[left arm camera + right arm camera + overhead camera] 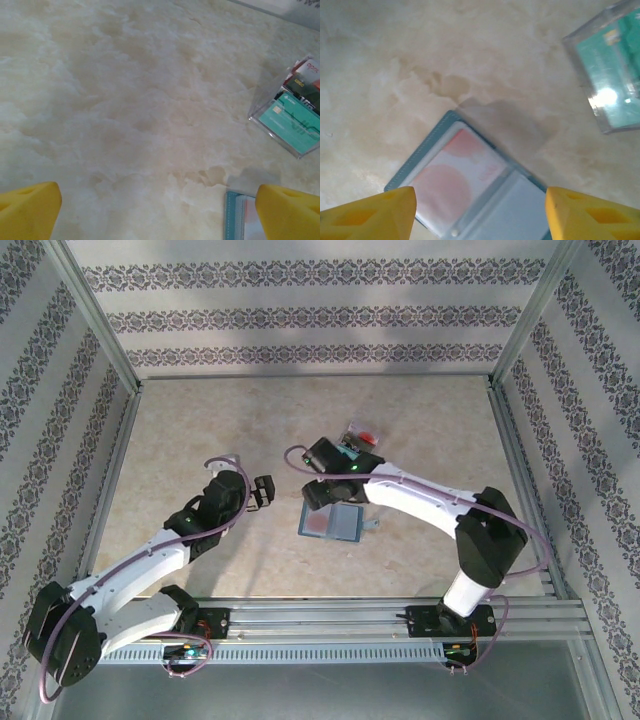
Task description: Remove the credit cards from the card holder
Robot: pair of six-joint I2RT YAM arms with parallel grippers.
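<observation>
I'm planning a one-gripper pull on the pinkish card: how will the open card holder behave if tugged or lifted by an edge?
The card holder lies flat and open on a smooth table, so it will probably slide with the tug. It looks thin, with clear sleeves and a centre fold, so it likely flops there when lifted.

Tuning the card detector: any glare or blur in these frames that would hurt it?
Right wrist: bright glare spot on the clear plastic box holding a teal card; open slate blue-grey card holder looks soft. Left wrist: pale marbled tabletop reasonably sharp. Top external: even light, no glare.
</observation>
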